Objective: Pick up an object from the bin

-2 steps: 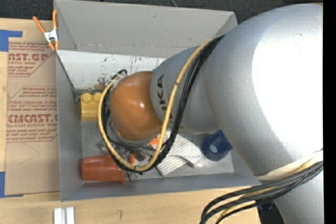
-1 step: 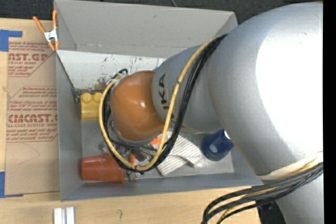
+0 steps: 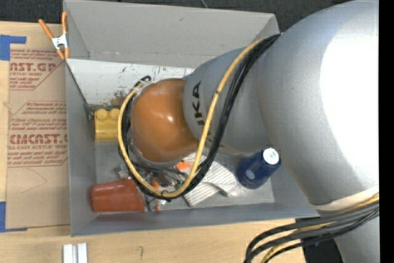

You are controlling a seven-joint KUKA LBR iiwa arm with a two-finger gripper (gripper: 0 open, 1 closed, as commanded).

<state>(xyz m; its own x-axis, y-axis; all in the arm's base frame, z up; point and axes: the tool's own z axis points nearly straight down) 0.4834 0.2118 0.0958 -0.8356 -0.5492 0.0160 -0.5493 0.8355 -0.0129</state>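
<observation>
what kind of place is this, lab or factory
Probably a robotics lab's grasping test rig: a KUKA arm with an orange wrist cover reaches into a grey metal bin of mismatched loose things, such as a yellow toy brick, a reddish-brown block and a blue bottle.

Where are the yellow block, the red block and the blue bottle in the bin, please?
yellow block (image 3: 106, 124): camera view, on its top face.
red block (image 3: 116, 198): camera view, middle of its top face.
blue bottle (image 3: 251, 173): camera view, on its blue body.
</observation>
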